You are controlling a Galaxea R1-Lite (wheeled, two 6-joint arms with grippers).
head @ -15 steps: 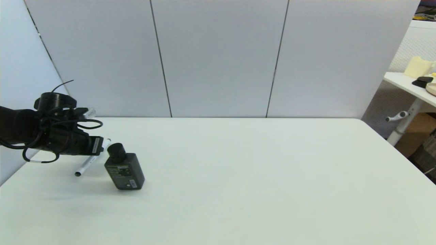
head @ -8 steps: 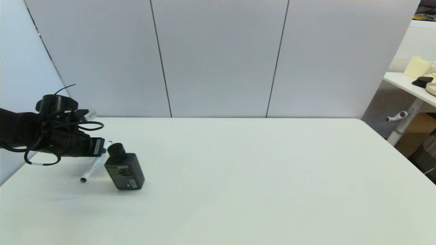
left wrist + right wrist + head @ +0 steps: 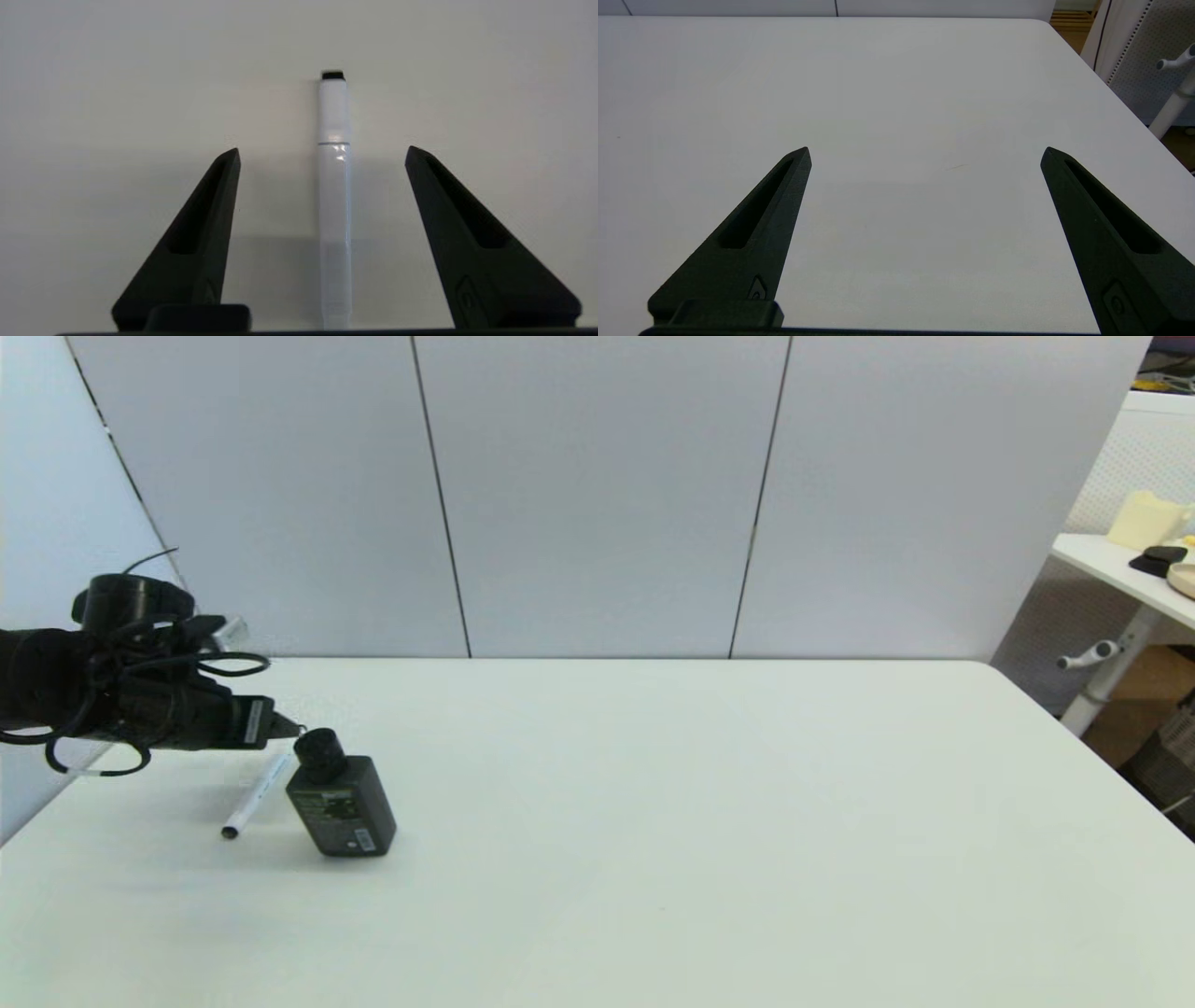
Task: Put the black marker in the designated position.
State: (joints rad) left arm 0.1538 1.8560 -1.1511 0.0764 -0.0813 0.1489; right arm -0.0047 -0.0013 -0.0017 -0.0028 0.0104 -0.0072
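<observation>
The black marker, a slim white-barrelled plastic pen with a small black end, is seen lying flat on the plain white table, untouched and centred in the gap between the two long black fingers of the left gripper, with its barrel parallel to them and its black end beyond their tips. The fingers are spread wide and grasp nothing; bare tabletop shows on either side of the barrel. In the head view the marker is found just beside a dark grey boxy bottle with a round black cap, close enough that contact cannot be ruled out, and the left gripper is held above the marker's far end. The step in hand is judged to be the release, with the marker set down at the designated position, an unmarked patch of table. A straight upward retreat is called for next, so that neither marker nor bottle is knocked. The right gripper is parked with fingers wide apart over bare table.
</observation>
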